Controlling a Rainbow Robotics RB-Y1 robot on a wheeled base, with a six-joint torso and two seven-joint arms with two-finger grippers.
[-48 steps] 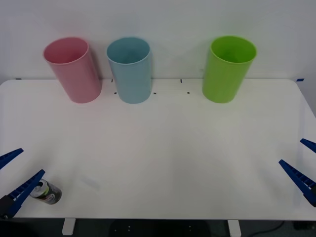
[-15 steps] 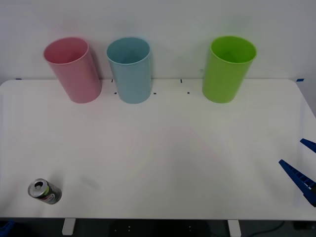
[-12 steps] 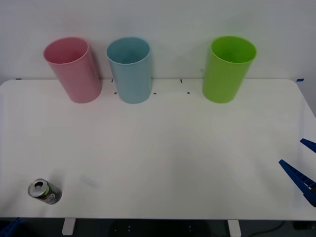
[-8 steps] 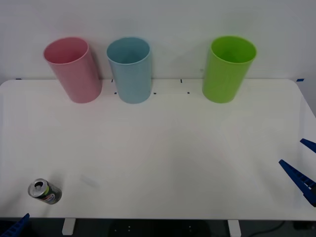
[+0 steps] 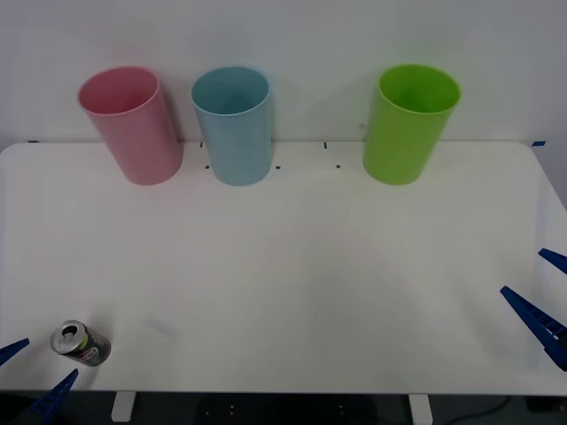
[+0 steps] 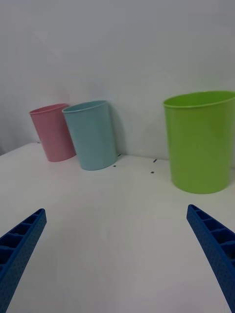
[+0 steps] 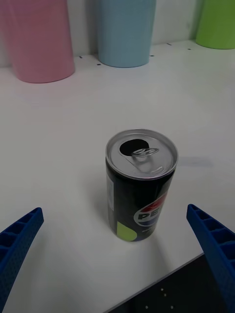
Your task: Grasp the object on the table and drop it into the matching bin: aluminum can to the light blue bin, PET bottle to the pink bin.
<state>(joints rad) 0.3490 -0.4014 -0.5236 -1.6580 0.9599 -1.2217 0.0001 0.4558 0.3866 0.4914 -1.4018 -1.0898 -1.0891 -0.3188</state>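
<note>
All you get of your bot's body here is the left gripper (image 5: 31, 376) and right gripper (image 5: 542, 297), each with two bright blue, ribbed, wedge-shaped fingers (image 7: 215, 247) tapering to thin pointy tips.

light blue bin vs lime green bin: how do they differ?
Colour: the light blue bin is pale blue, the lime green bin bright green. Place: the blue one stands close beside the pink bin toward the table's far left; the green one stands alone toward the far right. Both are plain, open-topped, upright and tapered.
</note>
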